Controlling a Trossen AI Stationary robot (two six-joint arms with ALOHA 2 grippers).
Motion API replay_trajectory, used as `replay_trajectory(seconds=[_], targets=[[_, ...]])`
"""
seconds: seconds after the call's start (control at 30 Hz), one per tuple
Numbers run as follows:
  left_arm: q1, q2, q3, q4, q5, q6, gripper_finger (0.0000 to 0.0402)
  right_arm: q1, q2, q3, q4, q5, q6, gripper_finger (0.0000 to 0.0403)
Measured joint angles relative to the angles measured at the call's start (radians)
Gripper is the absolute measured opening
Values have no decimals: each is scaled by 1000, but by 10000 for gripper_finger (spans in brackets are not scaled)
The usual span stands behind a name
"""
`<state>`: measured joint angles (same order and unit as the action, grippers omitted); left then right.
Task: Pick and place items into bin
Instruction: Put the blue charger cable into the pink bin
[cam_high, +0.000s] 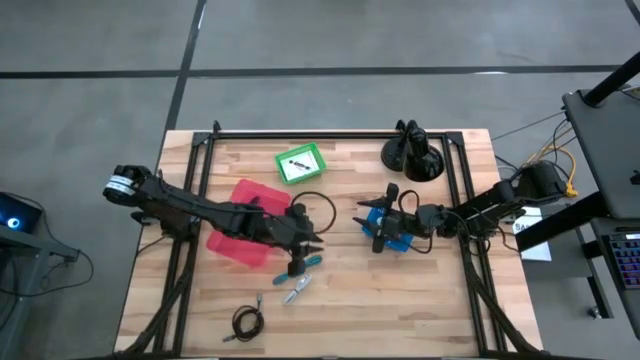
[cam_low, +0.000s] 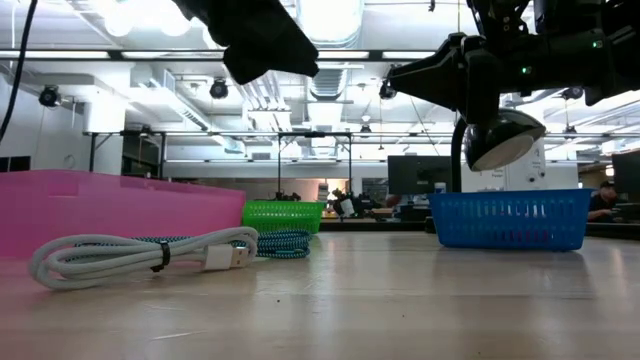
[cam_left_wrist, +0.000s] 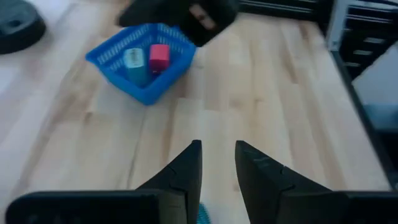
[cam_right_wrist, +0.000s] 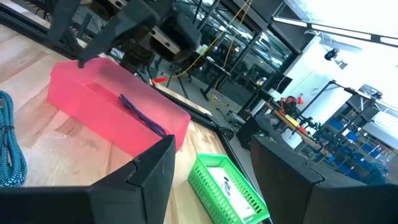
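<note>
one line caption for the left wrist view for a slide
Left tool hangs over the wooden table, facing a blue mesh basket.

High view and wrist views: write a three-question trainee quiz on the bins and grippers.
1. True or false: the blue basket is empty.
2. Which bin holds the purple cable? A green basket B pink bin C blue basket
3. Fill in: the right gripper stands ____.

Key: 1 false, a red block and a pale blue piece lie in it. 2 B, the pink bin. 3 open.
</note>
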<state>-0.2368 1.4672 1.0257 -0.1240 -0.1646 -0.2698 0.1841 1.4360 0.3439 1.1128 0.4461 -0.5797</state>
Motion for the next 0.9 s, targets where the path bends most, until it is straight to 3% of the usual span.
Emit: replay_trajectory(seconds=[0.43, 0.67, 0.9], targets=[[-16, 39, -10, 11, 3, -2, 80, 0, 0, 0, 0, 0, 0, 196], [-17, 84, -10, 12, 71, -7, 82, 0, 0, 0, 0, 0, 0, 196], [-18, 112, -10, 49, 82, -11, 144, 0, 0, 0, 0, 0, 1, 196]])
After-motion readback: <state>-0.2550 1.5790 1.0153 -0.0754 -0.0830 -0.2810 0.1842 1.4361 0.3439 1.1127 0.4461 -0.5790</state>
